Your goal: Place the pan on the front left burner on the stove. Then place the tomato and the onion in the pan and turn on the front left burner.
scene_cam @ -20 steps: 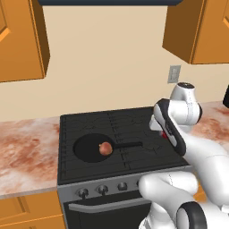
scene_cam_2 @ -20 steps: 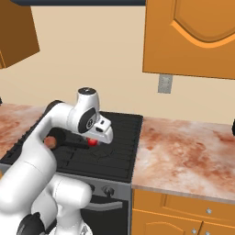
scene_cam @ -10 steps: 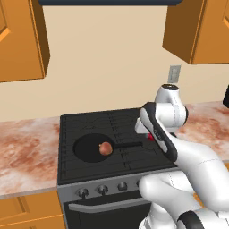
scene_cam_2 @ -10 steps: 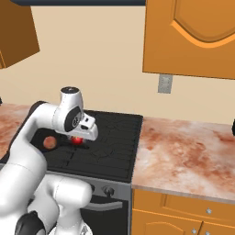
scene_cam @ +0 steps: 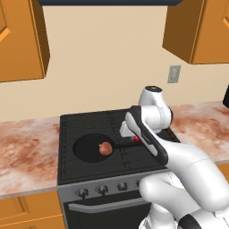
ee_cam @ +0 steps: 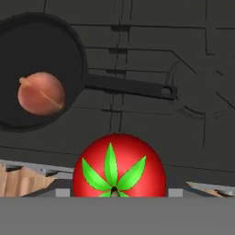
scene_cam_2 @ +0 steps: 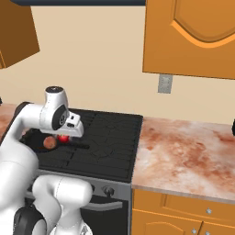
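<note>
The hand [scene_cam_2: 64, 137] grips the red tomato [ee_cam: 119, 165], green stem up, above the stove [scene_cam: 80, 179] beside the pan's handle. The black pan [ee_cam: 39, 59] on the front left burner holds the brownish onion [ee_cam: 40, 93] with bare room around it.

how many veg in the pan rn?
1. The onion lies in the pan on the front left burner. The tomato is held in the gripper above the stove, beside the pan's handle, not in it.
</note>
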Controlling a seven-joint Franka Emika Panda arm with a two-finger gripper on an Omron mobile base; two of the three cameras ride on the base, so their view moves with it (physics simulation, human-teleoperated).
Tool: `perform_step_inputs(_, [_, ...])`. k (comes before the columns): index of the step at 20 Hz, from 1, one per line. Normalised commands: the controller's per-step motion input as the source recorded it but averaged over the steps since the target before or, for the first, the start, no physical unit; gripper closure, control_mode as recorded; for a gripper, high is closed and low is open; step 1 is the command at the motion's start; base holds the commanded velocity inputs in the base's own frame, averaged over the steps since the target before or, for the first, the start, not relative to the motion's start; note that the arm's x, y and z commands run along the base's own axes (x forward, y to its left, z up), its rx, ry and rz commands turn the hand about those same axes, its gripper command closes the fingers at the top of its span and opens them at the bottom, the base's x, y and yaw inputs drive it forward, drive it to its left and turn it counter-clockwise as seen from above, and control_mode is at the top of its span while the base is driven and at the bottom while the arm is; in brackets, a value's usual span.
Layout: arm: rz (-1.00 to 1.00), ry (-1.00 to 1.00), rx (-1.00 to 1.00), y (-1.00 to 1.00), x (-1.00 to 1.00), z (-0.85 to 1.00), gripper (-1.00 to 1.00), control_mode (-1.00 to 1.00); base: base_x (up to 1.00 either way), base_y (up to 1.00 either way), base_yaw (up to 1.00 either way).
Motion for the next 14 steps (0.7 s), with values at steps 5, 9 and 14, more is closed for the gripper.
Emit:
perform_step_inputs(5, [0.12, 0.0, 0.0, 0.54, 0.08, 0.0, 1.0, -1.0, 0.0, 0.0, 0.0])
perform_step_inputs(9, [0.12, 0.0, 0.0, 0.49, 0.09, 0.0, 1.0, -1.0, 0.0, 0.0, 0.0])
perform_step_inputs(14, [0.13, 0.0, 0.0, 0.43, 0.08, 0.01, 1.0, -1.0, 0.0, 0.0, 0.0])
